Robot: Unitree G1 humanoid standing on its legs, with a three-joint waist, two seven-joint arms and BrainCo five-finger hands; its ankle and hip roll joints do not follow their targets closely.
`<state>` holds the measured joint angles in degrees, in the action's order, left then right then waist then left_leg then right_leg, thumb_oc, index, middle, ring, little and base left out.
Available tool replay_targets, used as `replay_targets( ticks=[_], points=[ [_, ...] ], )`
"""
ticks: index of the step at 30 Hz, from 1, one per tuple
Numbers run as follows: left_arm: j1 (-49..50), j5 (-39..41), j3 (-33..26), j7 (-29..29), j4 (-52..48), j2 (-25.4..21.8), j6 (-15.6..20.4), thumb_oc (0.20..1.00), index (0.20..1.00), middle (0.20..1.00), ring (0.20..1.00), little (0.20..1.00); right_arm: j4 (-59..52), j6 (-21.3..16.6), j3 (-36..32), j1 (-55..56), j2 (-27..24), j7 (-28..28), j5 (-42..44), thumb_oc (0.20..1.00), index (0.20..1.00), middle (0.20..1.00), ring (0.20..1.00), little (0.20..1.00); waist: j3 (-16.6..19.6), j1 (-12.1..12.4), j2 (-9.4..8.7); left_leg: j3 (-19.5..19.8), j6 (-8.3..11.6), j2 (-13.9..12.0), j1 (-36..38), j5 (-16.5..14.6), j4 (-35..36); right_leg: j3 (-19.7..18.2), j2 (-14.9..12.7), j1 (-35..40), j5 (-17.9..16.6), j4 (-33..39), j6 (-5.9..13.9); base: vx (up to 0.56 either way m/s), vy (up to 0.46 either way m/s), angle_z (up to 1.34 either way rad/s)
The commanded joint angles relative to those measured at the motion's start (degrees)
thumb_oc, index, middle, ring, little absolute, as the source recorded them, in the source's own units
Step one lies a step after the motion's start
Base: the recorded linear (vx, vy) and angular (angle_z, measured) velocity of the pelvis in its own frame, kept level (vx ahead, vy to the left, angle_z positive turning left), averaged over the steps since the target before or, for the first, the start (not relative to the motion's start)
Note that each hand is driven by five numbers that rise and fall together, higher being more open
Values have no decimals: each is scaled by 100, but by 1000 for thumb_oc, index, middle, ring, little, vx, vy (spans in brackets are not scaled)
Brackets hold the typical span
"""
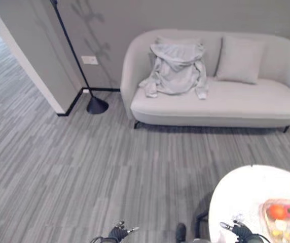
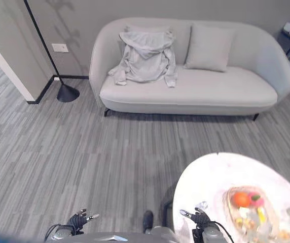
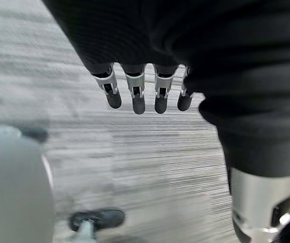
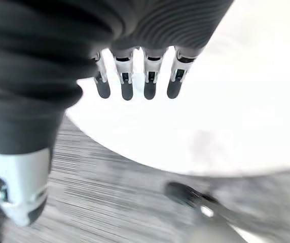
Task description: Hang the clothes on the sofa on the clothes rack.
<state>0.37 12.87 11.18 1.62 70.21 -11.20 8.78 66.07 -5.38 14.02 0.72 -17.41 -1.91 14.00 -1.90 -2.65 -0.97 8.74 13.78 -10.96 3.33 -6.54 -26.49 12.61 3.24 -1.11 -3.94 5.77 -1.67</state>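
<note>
A pale grey hooded top (image 1: pixel 177 68) lies draped on the light grey curved sofa (image 1: pixel 226 104). Both the left hand (image 1: pixel 118 233) and right hand (image 1: pixel 242 231) hang low, fingers (image 3: pixel 135 96) straight and relaxed, holding nothing.

Cushion: pale grey square fabric cushion (image 2: pixel 209 47), leaning upright, far ahead of both hands.
Table: round white tabletop (image 2: pixel 211 177), directly beneath the right hand and reaching forward and outward from it.
Tray: shallow clear tray (image 2: pixel 250 205) holding an orange round item and small pastel pieces, on the table, near the right hand on its outer side.
Wall plate: small white rectangular plate (image 1: pixel 89 59) low on the grey wall, far ahead of the left hand.
Floor: grey striped plank-pattern floor (image 1: pixel 84 177), under the left hand.
</note>
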Motion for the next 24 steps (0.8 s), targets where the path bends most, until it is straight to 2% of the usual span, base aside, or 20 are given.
replay_targets(
  ticks=[1, 2, 3, 4, 5, 6, 7, 8, 10, 11, 12, 13, 14, 16, 17, 18, 19, 21, 22, 24],
  points=[
    [-427, 173, 73, 28, -218, -291, 139, 1000, 1000, 1000, 1000, 1000, 6, -69, 7, -154, 67, 19, 191, 1000, 1000, 1000, 1000, 1000, -454, -37, -68, -599, -629, 453, 432, 1646, -103, -438, -508, -257, -5, -77, 627, 356, -208, -13],
    [-412, 176, 53, 23, -211, -302, 126, 1000, 1000, 1000, 1000, 1000, -15, -58, -8, -165, 55, 16, 205, 1000, 1000, 1000, 1000, 1000, -512, 12, -127, -836, -728, 356, 225, 1602, -442, -494, -515, -106, 106, -77, 567, 319, -147, -28],
    [-377, 207, 42, 4, -205, -298, 124, 1000, 1000, 1000, 1000, 1000, -41, -63, 17, -200, 35, 23, 233, 1000, 1000, 1000, 1000, 1000, -565, 86, -213, -1232, -928, 285, -148, 1325, -531, -577, -549, 115, 266, -77, 519, 447, -169, -15],
    [-377, 199, 31, 5, -175, -281, 127, 1000, 1000, 1000, 1000, 1000, -49, -72, 4, -223, 19, 4, 262, 1000, 1000, 1000, 1000, 1000, -636, 189, -254, -1323, -1025, 387, -543, 942, -529, -656, -558, 265, 355, -77, 535, 616, -74, -9],
    [-355, 164, 61, -5, -96, -251, 127, 1000, 1000, 1000, 1000, 1000, -19, -82, 16, -247, 23, 21, 224, 1000, 1000, 1000, 1000, 1000, -678, 314, -287, -1485, -1044, 473, -1147, 695, 347, -733, -601, 515, 553, -77, 601, 404, 14, 2],
    [-354, 164, 62, -5, -95, -250, 128, 1000, 1000, 1000, 1000, 1000, -19, -82, 16, -244, 22, 21, 224, 1000, 1000, 1000, 1000, 1000, -684, 314, -289, -1488, -1046, 479, -1130, 690, 354, -732, -606, 529, 561, -77, 605, 394, 66, -7],
    [-356, 151, 88, 5, -81, -245, 137, 1000, 1000, 1000, 1000, 1000, -16, -99, 37, -239, 18, 9, 221, 1000, 1000, 1000, 1000, 1000, -702, 350, -274, -1465, -1042, 528, -1237, 714, 976, -733, -588, 628, 651, -77, 630, 252, 64, -12],
    [-366, 154, 93, 4, -79, -245, 128, 1000, 1000, 1000, 1000, 1000, -7, -100, 37, -237, 16, -1, 215, 1000, 1000, 1000, 1000, 1000, -688, 392, -223, -1404, -1019, 579, -1303, 871, 1577, -750, -532, 741, 738, -77, 643, 417, 98, -23],
    [-380, 132, 158, -9, -122, -260, 129, 1000, 1000, 1000, 1000, 1000, 39, -135, 55, -229, 19, -40, 180, 1000, 1000, 1000, 1000, 1000, -673, 568, -54, -1011, -862, 795, -1587, 1491, 3060, -905, -326, 1113, 1026, -77, 627, 658, 143, -26],
    [-400, 118, 190, -5, -74, -252, 119, 1000, 1000, 1000, 1000, 1000, 126, -129, 32, -224, 20, -66, 151, 1000, 1000, 1000, 1000, 1000, -680, 630, -39, -788, -701, 846, -2136, 1532, 3149, -1082, -261, 1338, 1180, -77, 595, 725, 181, 9],
    [-401, 119, 182, -12, -28, -261, 99, 1000, 1000, 1000, 1000, 1000, 167, -105, 32, -224, 33, -57, 127, 1000, 1000, 1000, 1000, 1000, -679, 644, -48, -813, -672, 832, -2181, 1585, 3149, -1158, -272, 1483, 1258, -77, 601, 577, 178, 0],
    [-350, 126, 127, -22, 1, -272, 92, 1000, 1000, 1000, 1000, 1000, 180, -87, 32, -205, 52, -21, 103, 1000, 1000, 1000, 1000, 1000, -608, 668, -37, -776, -694, 813, -2089, 1549, 3149, -1292, -274, 1545, 1278, -77, 637, 464, 194, -8],
    [-307, 114, 103, -17, 12, -290, 92, 1000, 1000, 1000, 1000, 1000, 192, -82, 44, -154, 76, -20, 61, 1000, 1000, 1000, 1000, 1000, -551, 674, 9, -735, -673, 791, -1990, 1781, 3149, -1322, -278, 1615, 1340, -77, 642, 448, 213, -96],
    [-248, 145, 29, -18, -14, -330, 101, 1000, 1000, 1000, 1000, 1000, 200, -66, 71, -128, 129, 7, 25, 1000, 1000, 1000, 1000, 1000, -441, 736, -33, -800, -726, 821, -1866, 1961, 3149, -1457, -405, 1699, 1392, -77, 691, 587, 314, -90],
    [-236, 123, -19, -16, 13, -379, 97, 1000, 1000, 1000, 1000, 1000, 203, -41, 53, -127, 209, 50, -14, 1000, 1000, 1000, 1000, 1000, -260, 814, -203, -1001, -916, 940, -1657, 1871, 3149, -1449, -724, 1703, 1181, -248, 901, 777, 451, -66],
    [-233, 127, -19, -28, -31, -420, 89, 1000, 1000, 1000, 1000, 1000, 229, -28, 38, -144, 228, 75, -17, 1000, 1000, 1000, 1000, 1000, -203, 836, -232, -1082, -1067, 1028, -1486, 1668, 3118, -1447, -846, 1474, 1025, -885, 1052, 869, 591, -92],
    [-271, 92, 30, -54, -122, -482, 66, 1000, 1000, 1000, 1000, 1000, 129, -43, 10, -196, 208, 112, -3, 1000, 1000, 1000, 1000, 1000, -327, 705, -196, -1113, -1387, 1241, -1134, 1341, 3061, -1436, -951, 730, 72, -2568, 1261, 543, 449, -63],
    [-291, 62, 65, -41, -141, -509, 67, 1000, 1000, 1000, 1000, 1000, 18, -53, -25, -220, 228, 96, 38, 1000, 1000, 1000, 1000, 1000, -442, 579, -62, -1000, -1542, 1285, -797, 1163, 3064, -1431, -940, 241, -628, -3572, 1255, 334, 302, 2],
    [-307, 51, 68, -41, -151, -535, 49, 1000, 1000, 1000, 1000, 1000, -5, -42, -35, -214, 245, 89, 38, 1000, 1000, 1000, 1000, 1000, -516, 528, 7, -950, -1605, 1296, -648, 1094, 3075, -1370, -972, 35, -708, -3980, 1188, 284, 202, 32],
    [-305, 11, 64, -38, -127, -550, 47, 1000, 1000, 1000, 1000, 1000, -4, -44, -56, -194, 256, 84, 33, 1000, 1000, 1000, 1000, 1000, -539, 511, 67, -937, -1634, 1284, -520, 1011, 3101, -1278, -1063, -114, -729, -4184, 1172, 276, 130, 34]
  ],
)
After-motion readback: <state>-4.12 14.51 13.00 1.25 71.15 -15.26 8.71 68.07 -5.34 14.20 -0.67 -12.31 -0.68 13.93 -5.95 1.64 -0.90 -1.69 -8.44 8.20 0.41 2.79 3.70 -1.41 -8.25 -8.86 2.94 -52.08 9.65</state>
